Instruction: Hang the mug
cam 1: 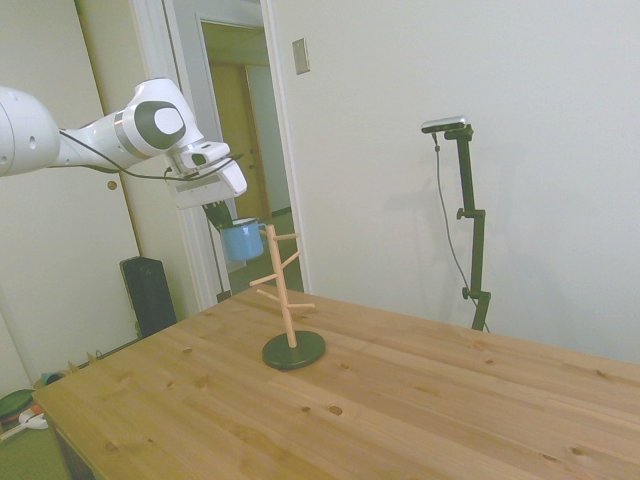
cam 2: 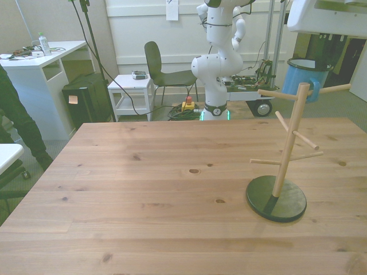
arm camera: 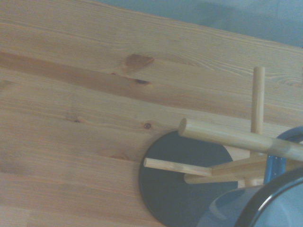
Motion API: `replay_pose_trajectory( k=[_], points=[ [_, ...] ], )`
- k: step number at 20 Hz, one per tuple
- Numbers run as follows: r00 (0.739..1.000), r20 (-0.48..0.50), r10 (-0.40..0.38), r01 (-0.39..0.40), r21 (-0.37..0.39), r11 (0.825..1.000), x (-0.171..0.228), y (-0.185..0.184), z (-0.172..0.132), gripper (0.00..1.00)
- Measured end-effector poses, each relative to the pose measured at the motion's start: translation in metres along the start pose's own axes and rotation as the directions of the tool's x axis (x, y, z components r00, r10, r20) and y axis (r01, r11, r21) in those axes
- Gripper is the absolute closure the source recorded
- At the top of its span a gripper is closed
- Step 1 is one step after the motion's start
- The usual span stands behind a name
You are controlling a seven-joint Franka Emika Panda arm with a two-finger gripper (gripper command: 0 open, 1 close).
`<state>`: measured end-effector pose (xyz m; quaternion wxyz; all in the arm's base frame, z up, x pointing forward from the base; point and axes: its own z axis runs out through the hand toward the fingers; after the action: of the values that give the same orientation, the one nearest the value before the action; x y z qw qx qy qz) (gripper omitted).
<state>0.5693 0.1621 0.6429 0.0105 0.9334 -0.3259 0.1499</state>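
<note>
Nearest to the front camera, only bare planks of the light wooden table [cam 2: 143, 189] with dark knots. Farther in, toward the front view's right, a wooden peg stand [cam 2: 289, 152] on a round dark base [cam 2: 276, 199], upright, with thin pegs sticking out to several sides at different heights. At the top of this stand, the small light-blue enamel mug [cam 2: 307, 73] with dark rim, held up in the air, well above the table. Close against the topmost pegs, with its loop handle [arm camera: 276, 163] beside one peg [arm camera: 236, 138] in the wrist view; whether already over the peg or only next to it, cannot tell. Above the mug, the white gripper [cam 1: 222, 215] of the arm, with dark fingers going down to the mug's rim and seeming to hold it; the gap between the fingers not clearly visible.

Behind the table in the front view: a white robot base [cam 2: 218, 57], a dark chair [cam 2: 163, 71], a small white side table [cam 2: 131, 94], a black box [cam 2: 86, 103] and a white desk [cam 2: 43, 63]. At the left edge of that view, a leg of a person [cam 2: 17, 123] in dark trousers. In the side view, an open doorway [cam 1: 240, 150] behind the arm.
</note>
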Motion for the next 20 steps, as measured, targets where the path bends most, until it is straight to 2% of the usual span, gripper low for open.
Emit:
replay_pose_trajectory(
  k=[1,2,20],
  points=[
    [1.000,-0.001,0.001,-0.001,0.001,1.000,-0.0004,0.0020,-0.0002,1.00],
    [1.000,0.000,0.003,-0.003,0.001,1.000,-0.0013,0.0032,0.0001,0.00],
    [1.000,0.015,0.026,-0.026,0.017,1.000,0.0028,0.0105,-0.0054,0.00]
  ],
)
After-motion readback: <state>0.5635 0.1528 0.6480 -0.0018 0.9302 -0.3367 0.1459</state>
